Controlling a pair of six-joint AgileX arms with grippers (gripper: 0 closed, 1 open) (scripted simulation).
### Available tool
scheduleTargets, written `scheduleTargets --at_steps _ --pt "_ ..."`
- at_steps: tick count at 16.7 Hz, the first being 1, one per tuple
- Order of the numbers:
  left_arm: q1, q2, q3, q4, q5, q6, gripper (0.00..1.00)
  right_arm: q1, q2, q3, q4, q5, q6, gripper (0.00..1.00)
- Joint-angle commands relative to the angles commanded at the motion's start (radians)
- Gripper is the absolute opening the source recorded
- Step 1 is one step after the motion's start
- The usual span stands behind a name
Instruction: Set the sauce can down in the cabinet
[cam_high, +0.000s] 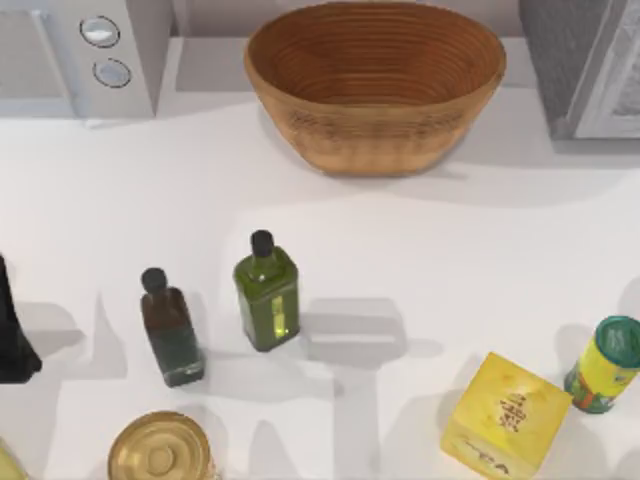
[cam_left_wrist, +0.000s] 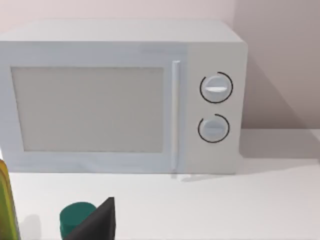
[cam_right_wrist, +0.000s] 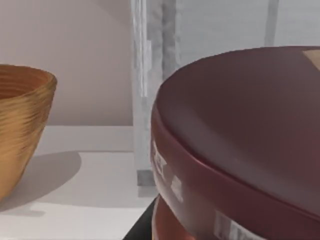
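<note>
The sauce can (cam_right_wrist: 240, 130) sits very close to the right wrist camera, taking up the lower right of that frame. Its flat maroon top tilts toward the lens and a strip of label shows beneath the rim. Behind it, in the upper middle of the frame, rises the grey speckled edge of the cabinet (cam_right_wrist: 150, 75). The basket (cam_right_wrist: 22, 130) curves in at the left edge, and the white tabletop (cam_right_wrist: 85, 175) runs between them. A dark wedge (cam_right_wrist: 142, 227) at the bottom edge may be part of the right gripper, and I cannot tell whether that gripper is open or closed on the can.

I judge the can to be rigid metal, fairly heavy for its size if full, with a smooth, glossy wall that could slip under a light squeeze. It will not crush or break, so firm pressure is safe. I would hold it across the round side wall, around mid-height, and keep it upright so that it lands flat on its base.

In the top view the cabinet (cam_high: 585, 65) stands in the upper right corner. My left arm (cam_high: 15, 330) is parked at the left edge, its grip state not visible.
</note>
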Motion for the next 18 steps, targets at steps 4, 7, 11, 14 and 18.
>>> scheduleTargets --at_steps 4,7,11,14,18 --pt "0.000 0.000 0.000 0.000 0.000 0.000 1.00 -0.003 0.004 0.001 -0.001 -0.002 0.001 0.00" --pt "0.000 0.000 0.000 0.000 0.000 0.000 1.00 0.004 0.033 0.032 -0.012 0.000 0.001 0.00" --pt "0.000 0.000 0.000 0.000 0.000 0.000 1.00 0.032 0.190 0.222 -0.071 0.019 0.002 0.00" --pt "0.000 0.000 0.000 0.000 0.000 0.000 1.00 0.055 0.369 0.464 -0.140 0.048 0.009 0.00" --pt "0.000 0.000 0.000 0.000 0.000 0.000 1.00 0.079 0.653 0.858 -0.252 0.107 0.027 0.00"
